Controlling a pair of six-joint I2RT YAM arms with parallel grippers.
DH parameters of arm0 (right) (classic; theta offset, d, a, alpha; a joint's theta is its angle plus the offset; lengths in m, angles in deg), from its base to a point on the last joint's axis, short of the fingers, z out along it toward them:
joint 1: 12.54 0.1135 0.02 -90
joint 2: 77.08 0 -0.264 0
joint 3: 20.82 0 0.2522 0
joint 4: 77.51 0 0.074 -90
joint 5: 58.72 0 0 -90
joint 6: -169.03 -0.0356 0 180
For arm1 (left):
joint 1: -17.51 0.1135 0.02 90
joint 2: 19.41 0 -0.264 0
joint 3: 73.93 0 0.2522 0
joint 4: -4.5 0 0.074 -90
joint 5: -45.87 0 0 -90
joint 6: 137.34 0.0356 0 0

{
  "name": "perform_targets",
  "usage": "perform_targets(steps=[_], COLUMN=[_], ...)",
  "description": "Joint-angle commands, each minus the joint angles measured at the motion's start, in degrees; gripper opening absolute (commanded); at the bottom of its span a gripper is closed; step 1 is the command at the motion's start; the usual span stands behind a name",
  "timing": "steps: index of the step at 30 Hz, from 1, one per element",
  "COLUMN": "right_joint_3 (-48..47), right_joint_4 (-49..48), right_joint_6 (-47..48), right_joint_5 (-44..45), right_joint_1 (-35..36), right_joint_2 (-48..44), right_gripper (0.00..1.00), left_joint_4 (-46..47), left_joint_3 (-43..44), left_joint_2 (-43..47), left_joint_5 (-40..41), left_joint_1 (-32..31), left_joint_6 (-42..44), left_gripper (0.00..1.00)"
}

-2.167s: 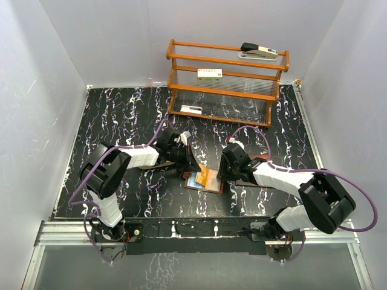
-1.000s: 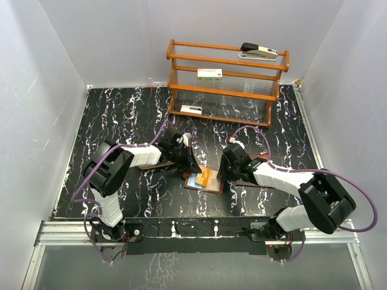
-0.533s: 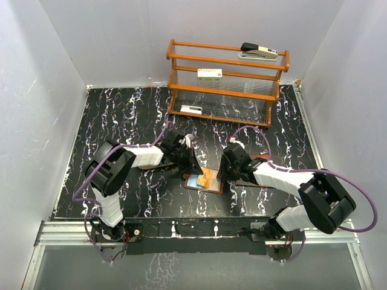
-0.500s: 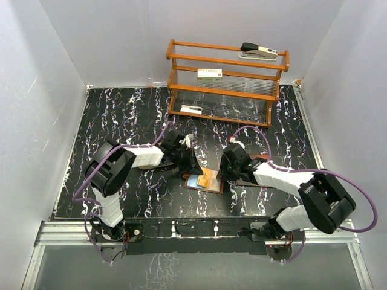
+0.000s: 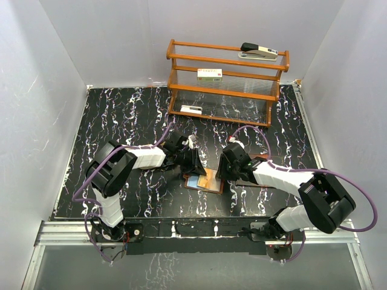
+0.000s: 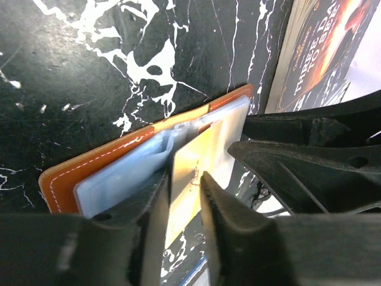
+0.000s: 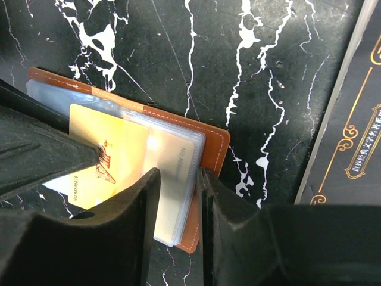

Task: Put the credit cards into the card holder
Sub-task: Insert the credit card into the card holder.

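Brown leather card holder (image 7: 209, 138) lies open and flat on the black marbled surface (image 5: 121, 115), front centre, between the two arms. Its bluish-clear pockets face up.

A gold credit card (image 7: 113, 155) rests on the pockets, partly off the holder's far edge. How far it sits inside a sleeve can't be made out.

Left end effector (image 6: 184, 179): fingers a narrow gap apart, and the card's edge shows in that gap.

Right end effector (image 7: 178, 173): also narrow, straddling the edge of the pocket stack. Can't tell whether it pinches the stack or only hovers over it.

The two point at each other across the holder, tips close.

Dark booklet (image 7: 351, 131) with gold lettering lies just beside the holder, on the right arm's side.

Wooden rack (image 5: 227, 81) stands at the far edge of the surface, well apart, with a stapler (image 5: 259, 51) on top and a white box (image 5: 209, 74) on the middle shelf.
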Motion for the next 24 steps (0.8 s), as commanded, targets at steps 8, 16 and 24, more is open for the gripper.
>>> perform_targets(steps=[8, 16, 24], right_joint_3=[-5.0, -0.2, 2.1], right_joint_4=[8.7, 5.6, 0.6], right_joint_6=[-2.1, -3.9, -4.6], right_joint_5=[0.5, -0.4, -2.0], right_joint_1=[-0.1, -0.1, -0.1], right_joint_2=[-7.6, -9.4, -5.2], right_gripper=[0.39, 0.33, 0.30], left_joint_4=[-10.7, -11.2, -8.2], left_joint_3=[4.0, 3.8, 1.6], left_joint_2=[6.0, 6.7, 5.4], left_joint_5=[10.0, 10.6, 8.3], left_joint_1=[-0.9, -1.0, -1.2], left_joint_6=[3.6, 4.5, 2.8], left_gripper=[0.45, 0.45, 0.42])
